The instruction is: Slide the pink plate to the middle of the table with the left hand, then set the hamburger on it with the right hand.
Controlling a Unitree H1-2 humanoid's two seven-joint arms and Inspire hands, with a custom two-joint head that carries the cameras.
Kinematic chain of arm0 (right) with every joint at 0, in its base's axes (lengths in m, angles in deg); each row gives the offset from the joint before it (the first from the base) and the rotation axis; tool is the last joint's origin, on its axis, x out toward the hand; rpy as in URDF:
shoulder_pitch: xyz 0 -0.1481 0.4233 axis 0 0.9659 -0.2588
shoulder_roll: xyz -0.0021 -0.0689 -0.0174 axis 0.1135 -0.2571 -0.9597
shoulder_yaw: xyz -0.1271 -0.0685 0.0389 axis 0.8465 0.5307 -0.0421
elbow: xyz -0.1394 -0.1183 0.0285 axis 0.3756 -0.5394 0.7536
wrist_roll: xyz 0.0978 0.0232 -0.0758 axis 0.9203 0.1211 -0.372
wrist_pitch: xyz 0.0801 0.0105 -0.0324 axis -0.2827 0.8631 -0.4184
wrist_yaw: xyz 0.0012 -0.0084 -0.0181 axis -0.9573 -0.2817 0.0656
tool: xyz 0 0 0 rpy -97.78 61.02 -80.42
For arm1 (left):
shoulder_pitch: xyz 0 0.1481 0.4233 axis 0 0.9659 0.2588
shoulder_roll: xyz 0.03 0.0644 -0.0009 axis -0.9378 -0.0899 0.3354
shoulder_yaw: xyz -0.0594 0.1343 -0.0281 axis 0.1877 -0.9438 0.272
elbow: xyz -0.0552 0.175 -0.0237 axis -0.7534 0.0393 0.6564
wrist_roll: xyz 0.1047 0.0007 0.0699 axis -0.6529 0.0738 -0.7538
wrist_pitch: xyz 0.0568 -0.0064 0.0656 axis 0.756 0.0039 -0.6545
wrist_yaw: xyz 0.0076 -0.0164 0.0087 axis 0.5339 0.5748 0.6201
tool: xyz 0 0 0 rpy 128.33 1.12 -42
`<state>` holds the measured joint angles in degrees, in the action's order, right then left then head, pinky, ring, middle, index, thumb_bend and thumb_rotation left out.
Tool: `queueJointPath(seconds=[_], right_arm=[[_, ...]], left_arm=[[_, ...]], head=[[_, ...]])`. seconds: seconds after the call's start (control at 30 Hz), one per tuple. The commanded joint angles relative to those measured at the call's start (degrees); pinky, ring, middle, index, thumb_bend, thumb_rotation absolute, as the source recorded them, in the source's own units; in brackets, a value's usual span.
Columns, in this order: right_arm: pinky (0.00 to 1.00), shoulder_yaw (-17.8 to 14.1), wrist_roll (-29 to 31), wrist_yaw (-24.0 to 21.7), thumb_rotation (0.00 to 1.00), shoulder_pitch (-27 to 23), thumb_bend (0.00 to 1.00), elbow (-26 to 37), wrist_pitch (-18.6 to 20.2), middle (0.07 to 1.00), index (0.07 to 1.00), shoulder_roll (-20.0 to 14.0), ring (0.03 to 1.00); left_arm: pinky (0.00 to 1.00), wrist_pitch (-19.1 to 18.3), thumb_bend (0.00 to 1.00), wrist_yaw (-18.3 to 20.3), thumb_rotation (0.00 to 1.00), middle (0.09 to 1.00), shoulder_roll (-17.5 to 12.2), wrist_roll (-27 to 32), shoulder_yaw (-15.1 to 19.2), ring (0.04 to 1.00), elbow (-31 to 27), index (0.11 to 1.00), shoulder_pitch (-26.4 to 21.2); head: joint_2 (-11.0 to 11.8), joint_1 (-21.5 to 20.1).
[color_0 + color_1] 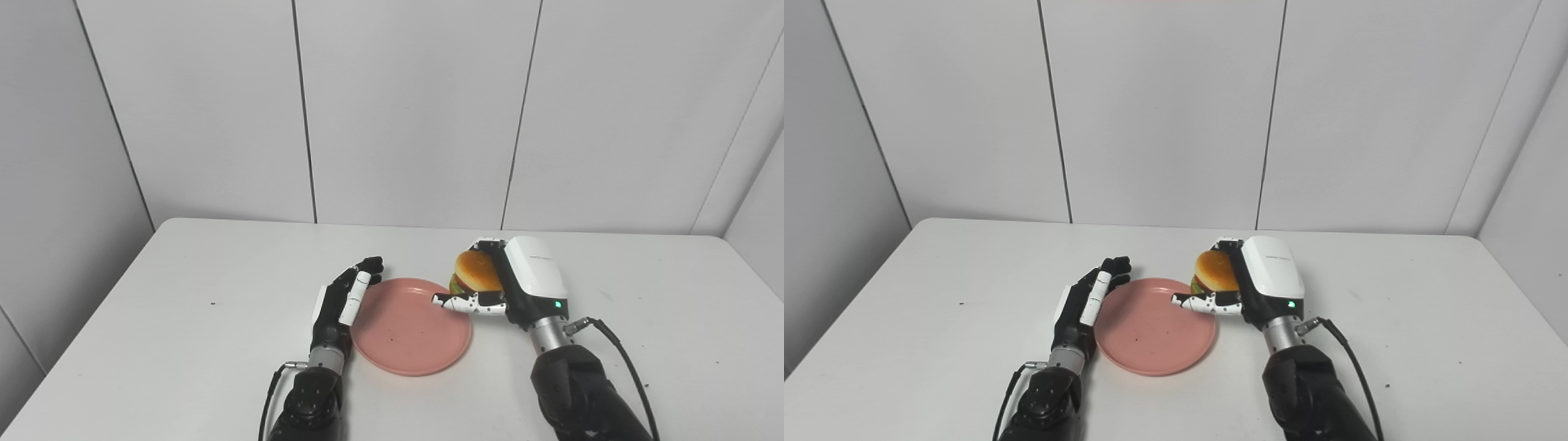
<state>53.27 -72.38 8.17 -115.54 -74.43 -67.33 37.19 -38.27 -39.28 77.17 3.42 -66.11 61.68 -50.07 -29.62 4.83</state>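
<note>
The pink plate lies flat near the middle of the white table, with a few dark specks on it. My left hand stands open on edge against the plate's left rim, fingers stretched forward. My right hand is shut on the hamburger, which has an orange bun and green and red filling. The hamburger hangs at the plate's far right rim, and the thumb reaches out over the plate. In the right eye view the hamburger sits just beyond the plate.
The white table runs back to a grey panelled wall. A black cable loops off my right wrist, and another trails from my left forearm. Small dark specks dot the tabletop.
</note>
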Motion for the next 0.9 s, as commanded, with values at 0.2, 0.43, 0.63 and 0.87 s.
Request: queueJointPath(seconds=[0.2,0.43,0.63,0.87], right_arm=[[0.22,1.27,-0.77,2.92,0.6,-5.14,0.67,-2.74,-4.37,0.379,0.428,2.6,0.286],[0.22,3.23,-1.15,2.51,0.6,-5.25,0.67,-4.13,-4.73,0.399,0.458,4.23,0.296],[0.23,5.05,-1.32,1.7,0.58,-5.66,0.66,-5.7,-4.68,0.397,0.456,4.94,0.304],[0.21,6.1,-0.82,1.88,0.55,-6.41,0.66,-9.58,-5.47,0.387,0.448,5.6,0.281]], left_arm=[[0.79,-0.05,0.86,-0.18,0.85,0.767,1.05,0.2,0.11,0.791,0.0,0.682,1.54],[0.76,0.44,0.81,0.24,0.84,0.787,1.25,0.44,0.09,0.815,0.47,0.69,1.82],[0.75,1.29,0.8,0.5,0.86,0.807,1.37,0.37,-0.22,0.826,1.44,0.741,1.59],[0.77,2.31,0.8,0.16,0.87,0.825,1.34,0.4,0.0,0.821,1.85,0.809,1.52]], head=[[-0.28,0.6],[-0.44,0.69],[-0.57,1.08],[-0.64,1.33]])
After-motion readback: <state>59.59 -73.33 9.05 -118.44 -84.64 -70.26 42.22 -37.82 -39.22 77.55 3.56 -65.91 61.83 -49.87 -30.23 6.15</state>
